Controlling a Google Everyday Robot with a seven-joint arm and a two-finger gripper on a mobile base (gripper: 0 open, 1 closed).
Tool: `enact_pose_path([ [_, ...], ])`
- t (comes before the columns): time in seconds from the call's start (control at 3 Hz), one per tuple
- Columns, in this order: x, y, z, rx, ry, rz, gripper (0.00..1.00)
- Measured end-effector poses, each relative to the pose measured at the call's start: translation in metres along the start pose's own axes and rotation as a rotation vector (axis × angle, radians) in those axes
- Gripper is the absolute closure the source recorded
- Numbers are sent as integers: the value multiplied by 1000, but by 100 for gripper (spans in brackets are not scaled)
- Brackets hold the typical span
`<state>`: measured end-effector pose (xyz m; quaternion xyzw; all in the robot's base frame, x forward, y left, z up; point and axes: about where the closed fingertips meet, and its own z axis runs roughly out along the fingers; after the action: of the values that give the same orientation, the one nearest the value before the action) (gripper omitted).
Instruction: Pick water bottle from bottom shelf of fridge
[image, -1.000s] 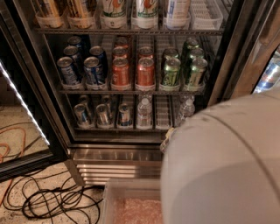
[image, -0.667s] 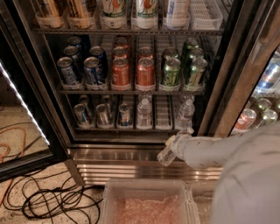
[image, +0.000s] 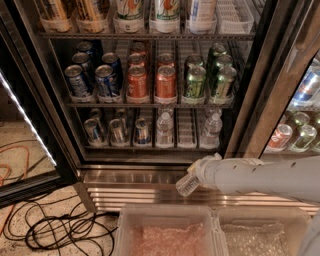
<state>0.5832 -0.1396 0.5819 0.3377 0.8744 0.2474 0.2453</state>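
Observation:
The fridge stands open, with a steel sill and dark racks. Its bottom shelf has pale lane dividers. Two water bottles stand on it, one in the middle and one at the right; the lane between them is bare. My white arm reaches in from the right. My gripper is in front of the steel sill, below the bottom shelf. It is shut on a clear water bottle, which hangs tilted down to the left.
Silver-blue cans fill the bottom shelf's left lanes. Blue, orange and green cans sit on the rack above. The open door is at the left, and cables lie on the floor. Two plastic bins stand below the gripper.
The arm, which filled the lower right close to the camera, has drawn back to the right. The gripper with the bottle has stayed in front of the sill.

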Motion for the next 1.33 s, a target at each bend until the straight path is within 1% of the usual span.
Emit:
enact_pose_path([
  [0.33,11,-10,5,13,28,30,100],
  [0.67,38,-40,17,63,105,140,100],
  [1.0,86,-67,30,99,257,244,100],
  [1.33,148,-70,38,96,452,313,100],
])
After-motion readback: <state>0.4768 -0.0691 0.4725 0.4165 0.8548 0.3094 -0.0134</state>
